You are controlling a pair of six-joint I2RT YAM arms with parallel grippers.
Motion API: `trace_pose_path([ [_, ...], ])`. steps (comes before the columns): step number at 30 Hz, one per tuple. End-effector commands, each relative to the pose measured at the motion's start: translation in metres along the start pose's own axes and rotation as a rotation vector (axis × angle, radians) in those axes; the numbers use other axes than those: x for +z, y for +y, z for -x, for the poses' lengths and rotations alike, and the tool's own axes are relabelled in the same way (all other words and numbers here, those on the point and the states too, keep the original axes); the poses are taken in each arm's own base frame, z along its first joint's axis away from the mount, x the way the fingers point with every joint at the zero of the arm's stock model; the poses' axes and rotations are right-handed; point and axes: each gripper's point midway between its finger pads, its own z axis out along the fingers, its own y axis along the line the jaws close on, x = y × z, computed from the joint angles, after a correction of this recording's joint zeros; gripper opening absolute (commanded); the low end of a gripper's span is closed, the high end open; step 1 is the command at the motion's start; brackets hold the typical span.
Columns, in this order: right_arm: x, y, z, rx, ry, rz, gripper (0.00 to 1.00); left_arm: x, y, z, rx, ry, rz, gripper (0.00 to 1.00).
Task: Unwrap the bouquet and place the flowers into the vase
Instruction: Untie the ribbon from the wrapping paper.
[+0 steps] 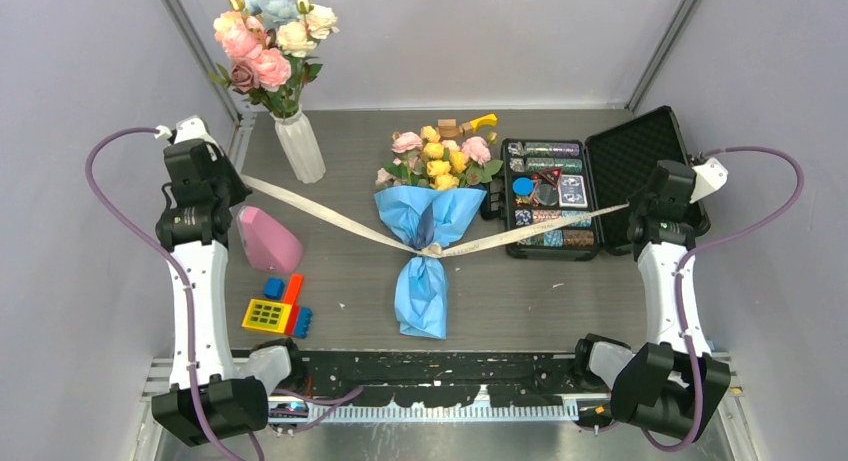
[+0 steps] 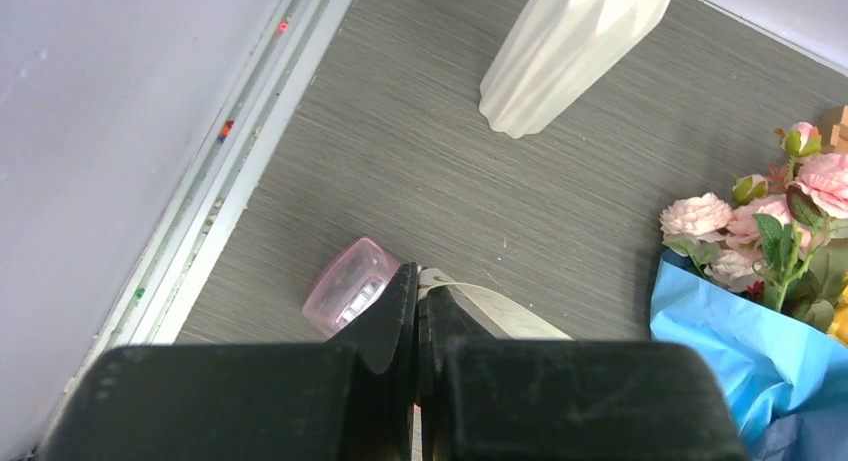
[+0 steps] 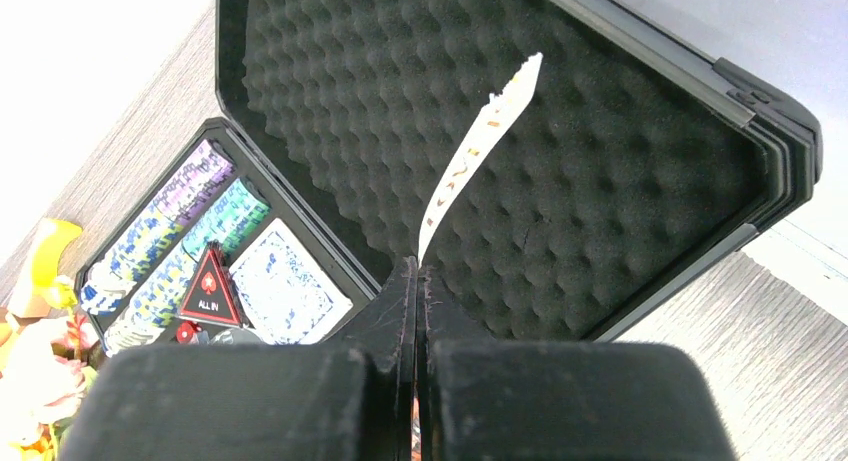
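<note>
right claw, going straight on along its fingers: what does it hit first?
The right claw would probably meet the foam-lined lid of the open black case first. Only the ribbon tail it pinches lies between. Depth is unclear.

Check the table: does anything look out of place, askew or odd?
The cream ribbon is pulled taut, one end pinched in the left gripper, the other in the right gripper, its knot on the bouquet not yet undone. The vase already holds other blooms.
</note>
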Motion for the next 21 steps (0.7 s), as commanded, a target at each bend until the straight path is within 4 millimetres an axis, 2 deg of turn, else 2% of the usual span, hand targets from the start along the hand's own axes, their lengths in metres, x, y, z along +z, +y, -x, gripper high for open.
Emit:
trace_pose_path([
  [1, -0.003, 0.008, 0.024, 0.03, -0.042, 0.019, 0.0, -0.011, 0.011, 0.024, 0.017, -0.066, 0.054, 0.0],
  [8, -0.007, 0.004, 0.034, 0.031, -0.061, 0.01, 0.0, -0.018, 0.025, 0.031, 0.041, -0.091, 0.132, 0.0],
  [14, -0.013, 0.004, 0.049, 0.03, -0.093, -0.002, 0.0, -0.033, 0.042, 0.048, 0.056, -0.134, 0.229, 0.0],
  [21, -0.016, 0.003, 0.06, 0.029, -0.117, -0.015, 0.0, -0.042, 0.056, 0.054, 0.079, -0.153, 0.309, 0.0],
])
